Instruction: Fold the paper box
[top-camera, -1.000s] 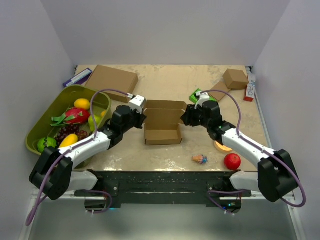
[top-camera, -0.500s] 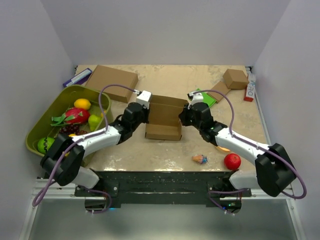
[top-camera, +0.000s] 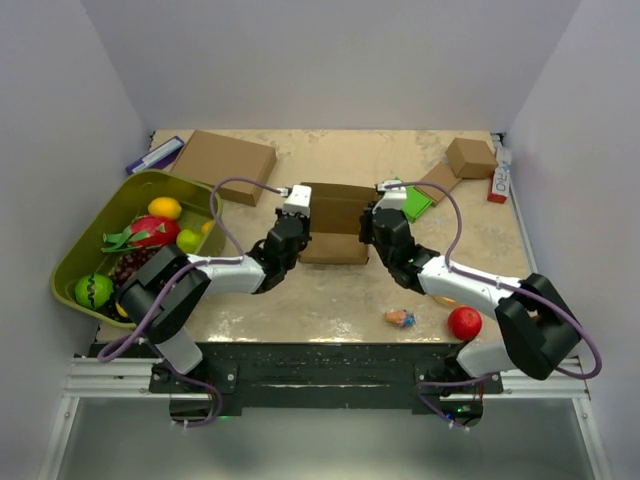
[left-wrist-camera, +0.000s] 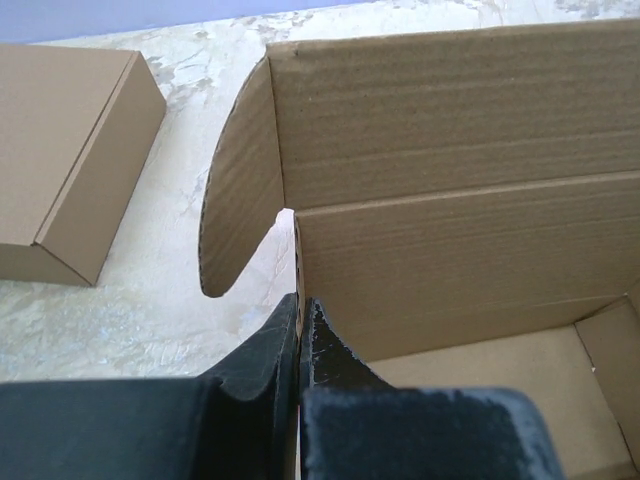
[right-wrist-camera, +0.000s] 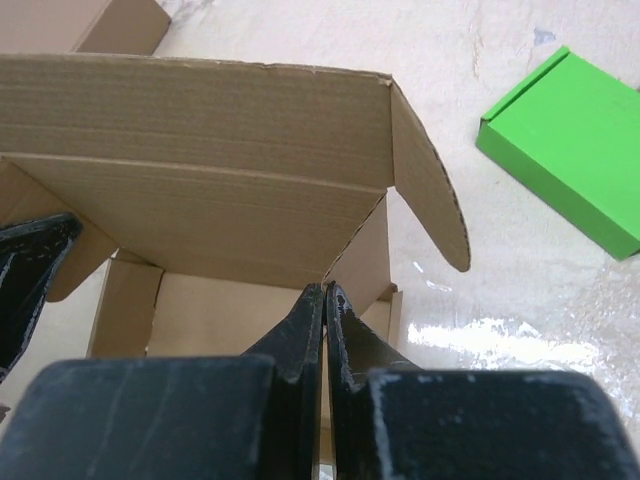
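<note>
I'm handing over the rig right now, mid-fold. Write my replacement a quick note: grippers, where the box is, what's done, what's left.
Grippers: the left gripper is shut on the left side wall of the paper box; the right gripper is shut on its right side wall.
Box: mid-table between the arms, green box just right of it.
Done: tray walls raised; lid stands up, tabs out.
To do: fold the lid down, tuck the tabs, close.

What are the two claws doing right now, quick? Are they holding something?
Left claw: closed, pinching a side wall of the paper box.
Right claw: closed, pinching the opposite side wall of the paper box.
</note>
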